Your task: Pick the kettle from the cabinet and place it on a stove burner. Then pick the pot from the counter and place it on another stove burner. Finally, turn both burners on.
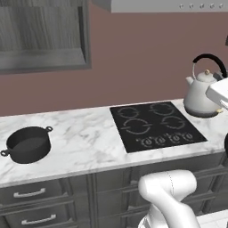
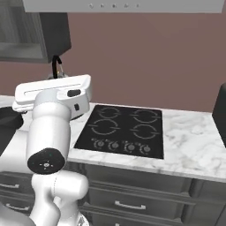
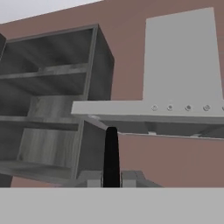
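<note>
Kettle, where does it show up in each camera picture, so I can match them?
Left base view: kettle at the right edge, right of the cooktop.
Right base view: its black handle peeks above the arm, upper left.
Hand view: likely the black bar at bottom centre.
Shared landmark: the grey range hood.

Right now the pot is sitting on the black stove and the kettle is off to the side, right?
Not quite. The pot is on the white counter, well away from the stove, as the left base view shows. The kettle is indeed off to the side of the stove.
</note>
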